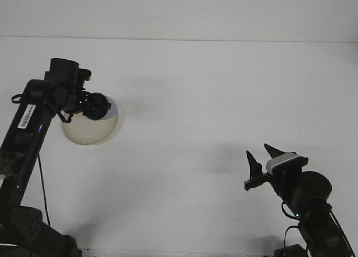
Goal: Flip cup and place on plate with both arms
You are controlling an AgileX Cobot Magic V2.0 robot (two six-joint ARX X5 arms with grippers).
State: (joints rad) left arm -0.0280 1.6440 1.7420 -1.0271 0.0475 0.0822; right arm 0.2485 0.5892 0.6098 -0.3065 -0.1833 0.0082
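My left gripper (96, 107) is shut on a dark blue cup (104, 108), holding it on its side with the pale opening facing right. The cup hangs over the upper right part of the cream plate (88, 131), which lies on the white table at the left. I cannot tell whether the cup touches the plate. My right gripper (262, 157) stands open near the bottom right, far from both, with nothing between its fingers.
The white table (212, 100) stretches between the two arms. The left arm (25, 134) rises steeply from the bottom left corner. A wall edge runs along the back.
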